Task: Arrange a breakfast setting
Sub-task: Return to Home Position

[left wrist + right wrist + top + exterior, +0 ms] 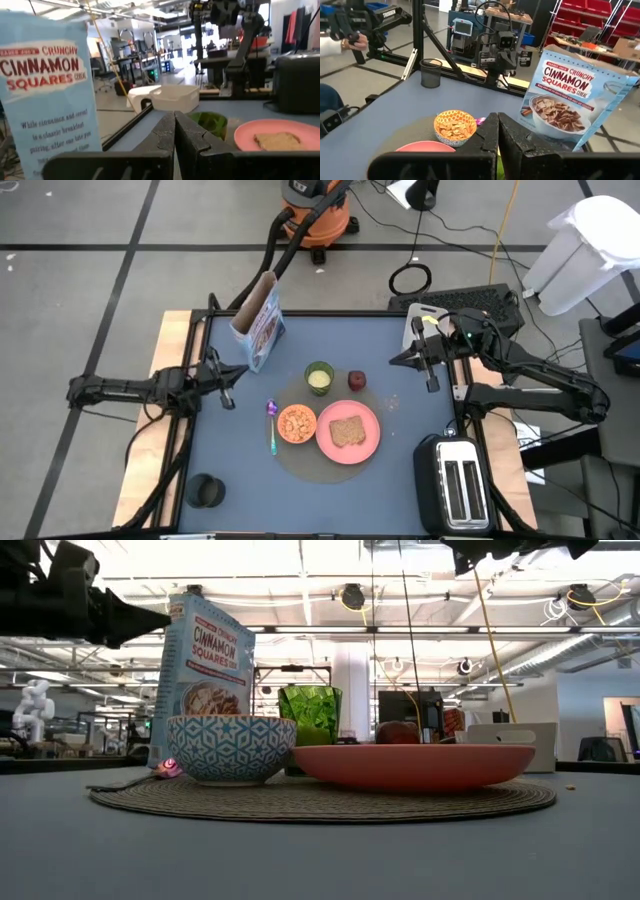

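Note:
On a round woven placemat (330, 442) sit the pink plate (348, 431) with the brown toast slice (347, 431), the orange bowl (297, 424) of cereal, the green cup (319, 378) and the dark-red fruit (357, 380). The purple-teal spoon (272, 427) lies left of the bowl. The blue cereal bag (260, 325) stands upright at the far left. My left gripper (230, 380) is shut and empty, above the table left of the mat. My right gripper (430, 365) is shut and empty, above the table's far right.
A black toaster (458, 485) stands at the near right edge. A dark round cup (207, 491) stands at the near left corner. Crumbs (392, 401) lie right of the mat. A person's hand (355, 40) shows beyond the table in the right wrist view.

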`<action>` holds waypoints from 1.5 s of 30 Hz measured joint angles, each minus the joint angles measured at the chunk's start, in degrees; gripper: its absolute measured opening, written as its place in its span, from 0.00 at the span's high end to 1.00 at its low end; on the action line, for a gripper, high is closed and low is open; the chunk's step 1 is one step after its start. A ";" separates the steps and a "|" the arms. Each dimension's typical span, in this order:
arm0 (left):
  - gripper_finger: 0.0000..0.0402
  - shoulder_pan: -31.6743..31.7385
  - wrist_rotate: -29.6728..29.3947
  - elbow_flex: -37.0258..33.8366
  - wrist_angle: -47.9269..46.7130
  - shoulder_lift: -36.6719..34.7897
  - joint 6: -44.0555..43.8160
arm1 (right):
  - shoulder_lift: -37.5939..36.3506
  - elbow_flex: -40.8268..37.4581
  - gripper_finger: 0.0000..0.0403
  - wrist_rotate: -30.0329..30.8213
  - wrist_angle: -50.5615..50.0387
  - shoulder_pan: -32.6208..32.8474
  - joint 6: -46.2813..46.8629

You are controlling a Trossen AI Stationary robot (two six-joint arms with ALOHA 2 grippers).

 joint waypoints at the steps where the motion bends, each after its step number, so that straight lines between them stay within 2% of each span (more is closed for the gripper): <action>1: 0.99 0.42 0.22 0.00 -0.60 -0.04 -0.08 | -0.01 0.00 1.00 0.00 -0.12 0.00 0.59; 10: 0.99 3.00 0.34 0.00 -3.28 -0.48 0.28 | -4.36 0.00 1.00 0.02 -5.73 0.00 3.76; 19: 0.99 4.18 0.32 0.00 -5.44 -6.58 0.27 | -10.97 -0.04 1.00 0.03 -11.99 0.00 5.44; 27: 0.99 4.18 0.37 0.00 -7.72 -9.09 -3.34 | -15.76 -9.17 1.00 0.04 -6.09 0.00 8.61; 32: 0.99 4.18 3.14 0.00 -9.71 -9.05 -7.62 | -18.70 -15.76 1.00 0.02 -0.20 0.00 11.21; 40: 0.99 4.18 2.73 0.00 -9.63 -9.05 -7.73 | -23.56 -22.22 1.00 0.02 0.86 0.00 14.83; 45: 0.99 4.18 2.71 0.00 -9.67 -9.05 -7.05 | -26.66 -26.71 1.00 0.00 5.90 0.00 16.90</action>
